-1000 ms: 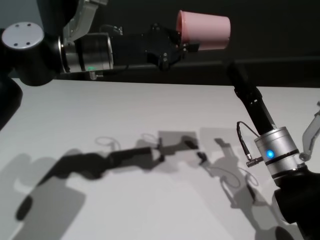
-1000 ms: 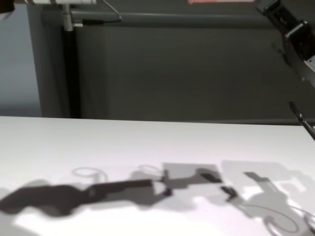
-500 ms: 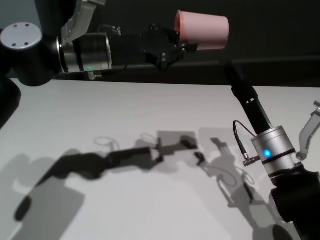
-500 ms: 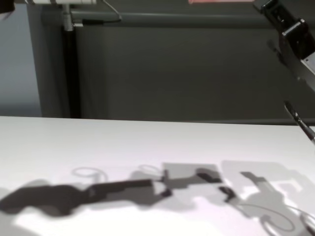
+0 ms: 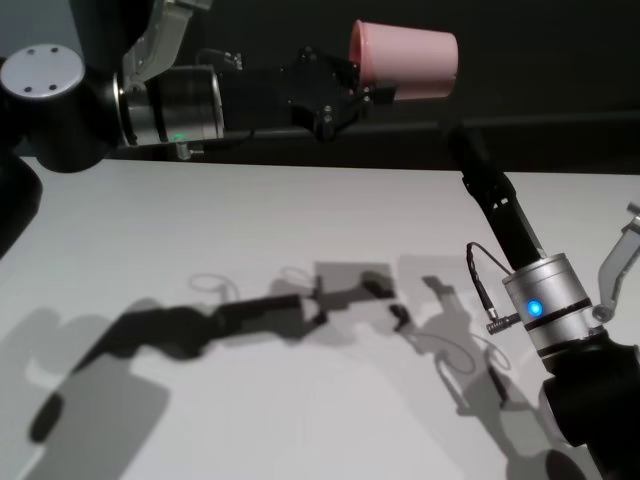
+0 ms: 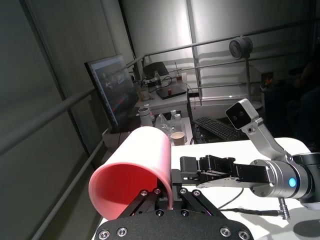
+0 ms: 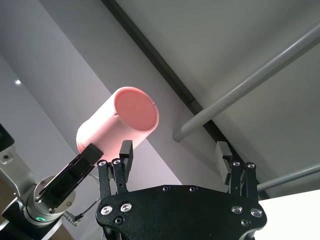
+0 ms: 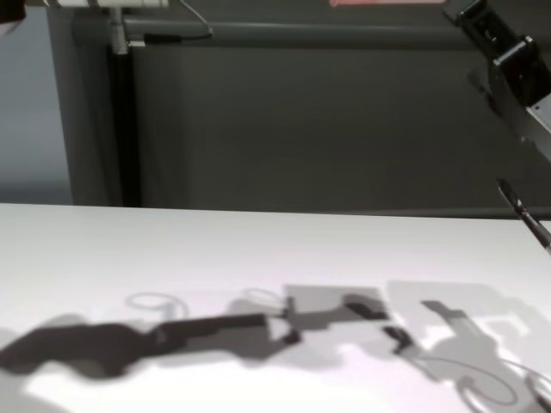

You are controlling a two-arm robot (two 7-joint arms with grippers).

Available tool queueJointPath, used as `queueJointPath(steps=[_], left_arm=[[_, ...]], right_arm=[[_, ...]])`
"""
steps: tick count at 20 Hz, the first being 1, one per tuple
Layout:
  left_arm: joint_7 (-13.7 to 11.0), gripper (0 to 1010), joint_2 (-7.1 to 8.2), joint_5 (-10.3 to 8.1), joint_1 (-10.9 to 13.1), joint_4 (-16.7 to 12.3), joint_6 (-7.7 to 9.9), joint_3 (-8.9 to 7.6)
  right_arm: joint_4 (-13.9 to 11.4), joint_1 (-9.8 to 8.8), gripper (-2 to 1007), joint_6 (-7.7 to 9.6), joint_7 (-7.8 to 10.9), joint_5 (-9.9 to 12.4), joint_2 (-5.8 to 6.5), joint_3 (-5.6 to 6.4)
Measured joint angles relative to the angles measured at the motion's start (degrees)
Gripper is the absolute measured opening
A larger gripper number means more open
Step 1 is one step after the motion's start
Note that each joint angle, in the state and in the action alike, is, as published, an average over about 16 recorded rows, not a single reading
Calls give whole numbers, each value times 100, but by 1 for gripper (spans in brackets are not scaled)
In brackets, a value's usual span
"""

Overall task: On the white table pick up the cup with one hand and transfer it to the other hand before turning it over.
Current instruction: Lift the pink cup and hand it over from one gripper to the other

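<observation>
The small pink plastic cup is held on its side above the far edge of the white desk, clamped by the left gripper. The right gripper, fingers apart, waits just beside it; handover and turning over remain.

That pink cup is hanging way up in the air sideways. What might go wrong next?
Two risks stand out. The left pincer pinches the small pink plastic tumbler only at its rim, high above the white table, so a bump could knock it loose and drop it. The right pincer, open, sits just below the tumbler; if it closes off-centre during the handover, the smooth tapered wall may slide out of both.
</observation>
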Motion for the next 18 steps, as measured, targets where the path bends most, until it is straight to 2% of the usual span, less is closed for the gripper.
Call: queueJointPath(steps=[3,7,12,18], left_arm=[[0,50,0,0,0,0,0,0],[0,50,0,0,0,0,0,0],[0,50,0,0,0,0,0,0],[0,49,0,0,0,0,0,0]], right_arm=[[1,-6,1000,9,37,44,-1,15],[29,-25,1000,71,150,265,-15,87],[108,-49,1000,194,321,673,-32,209],[269,-51,1000,381,564,1266,-51,342]])
